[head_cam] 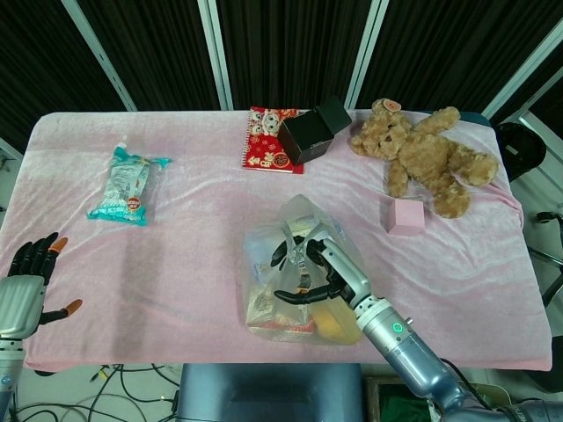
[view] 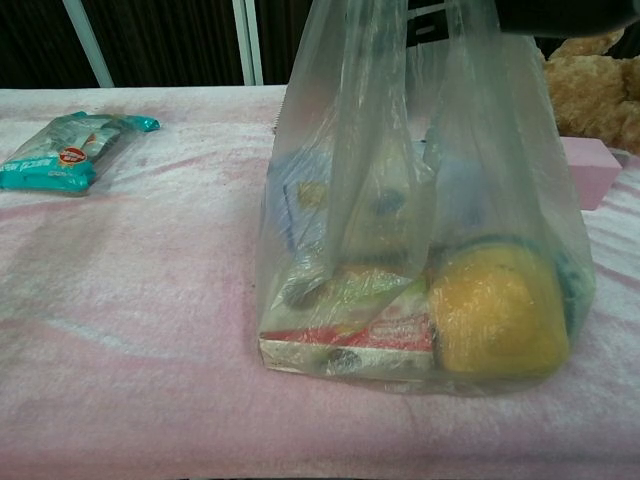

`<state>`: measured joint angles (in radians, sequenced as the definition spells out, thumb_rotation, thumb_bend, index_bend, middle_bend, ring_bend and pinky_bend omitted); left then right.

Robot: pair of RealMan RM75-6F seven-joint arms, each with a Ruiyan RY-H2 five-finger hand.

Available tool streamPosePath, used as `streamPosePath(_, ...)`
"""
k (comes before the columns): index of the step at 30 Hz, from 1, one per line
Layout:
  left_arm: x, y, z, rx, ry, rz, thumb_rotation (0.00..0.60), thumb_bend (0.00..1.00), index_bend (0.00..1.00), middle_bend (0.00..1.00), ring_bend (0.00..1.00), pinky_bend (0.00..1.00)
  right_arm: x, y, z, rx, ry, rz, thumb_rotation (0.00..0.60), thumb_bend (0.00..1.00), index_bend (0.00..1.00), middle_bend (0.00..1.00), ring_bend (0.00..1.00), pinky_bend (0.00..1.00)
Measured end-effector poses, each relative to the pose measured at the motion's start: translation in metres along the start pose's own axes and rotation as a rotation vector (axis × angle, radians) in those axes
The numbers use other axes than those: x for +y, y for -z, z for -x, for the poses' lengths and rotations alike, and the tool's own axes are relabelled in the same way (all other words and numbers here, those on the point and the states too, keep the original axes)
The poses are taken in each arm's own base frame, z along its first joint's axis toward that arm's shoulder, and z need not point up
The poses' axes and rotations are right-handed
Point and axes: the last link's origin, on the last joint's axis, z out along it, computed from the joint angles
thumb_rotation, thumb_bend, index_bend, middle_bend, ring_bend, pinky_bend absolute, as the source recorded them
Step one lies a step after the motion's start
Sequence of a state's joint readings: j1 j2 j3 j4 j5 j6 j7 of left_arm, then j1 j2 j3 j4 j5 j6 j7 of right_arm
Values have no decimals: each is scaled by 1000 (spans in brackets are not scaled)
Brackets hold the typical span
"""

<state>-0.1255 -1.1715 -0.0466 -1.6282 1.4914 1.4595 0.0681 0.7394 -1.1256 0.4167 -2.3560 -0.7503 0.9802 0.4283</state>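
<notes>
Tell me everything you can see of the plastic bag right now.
The plastic bag is thin, clear and crinkled, standing upright near the front edge of the pink tablecloth. Inside lie a round yellow item, a flat red-and-white box and blurred packets. The right hand is over its handles; whether it grips them is unclear.

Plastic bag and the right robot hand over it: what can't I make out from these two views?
- Head view: whether the right robot hand actually grips the plastic bag handles; its own fingers hide the contact.
- Chest view: that hand is cut off by the top edge.
- Both views: the film blurs the labels on the bag's contents.
</notes>
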Motion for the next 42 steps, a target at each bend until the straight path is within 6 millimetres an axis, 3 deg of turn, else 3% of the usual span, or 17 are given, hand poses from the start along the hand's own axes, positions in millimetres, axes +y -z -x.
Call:
streamPosePath(5, 0, 0, 0, -3, -1, 1, 600, 0, 0, 0, 0, 0, -4, -5, 8, -44, -20, 4, 600, 104, 513, 503, 495, 426)
streamPosePath(9, 0, 0, 0, -4, -1, 0, 600, 0, 0, 0, 0, 0, -12, -8, 10, -61, -48, -10, 600, 119, 608, 606, 602, 546)
streamPosePath(11, 0, 0, 0, -3, -2, 0, 600, 0, 0, 0, 0, 0, -18, -10, 10, -65, -65, -19, 600, 208, 676, 679, 675, 632)
streamPosePath(13, 0, 0, 0, -3, -1, 0, 600, 0, 0, 0, 0, 0, -24, -11, 8, -62, -74, -25, 600, 424, 771, 781, 775, 736)
streamPosePath(16, 1, 0, 0, -4, -1, 1, 600, 0, 0, 0, 0, 0, -31, -14, 5, -45, -87, -34, 600, 649, 900, 910, 897, 868)
streamPosePath(21, 1, 0, 0, -6, -1, 1, 600, 0, 0, 0, 0, 0, -33, -14, -4, 11, -87, -44, 600, 803, 988, 988, 994, 968)
streamPosePath(31, 1, 0, 1, -7, -1, 1, 600, 0, 0, 0, 0, 0, -40, -14, -16, 59, -119, -27, 600, 816, 1000, 1000, 1000, 1000)
streamPosePath(37, 1, 0, 1, -6, -2, 1, 600, 0, 0, 0, 0, 0, -71, -18, -24, 83, -115, -75, 600, 815, 1000, 1000, 1000, 1000)
streamPosePath(42, 1, 1, 1, -10, -3, 3, 600, 0, 0, 0, 0, 0, -111, -17, -34, 130, -82, -135, 600, 815, 1000, 1000, 1000, 1000)
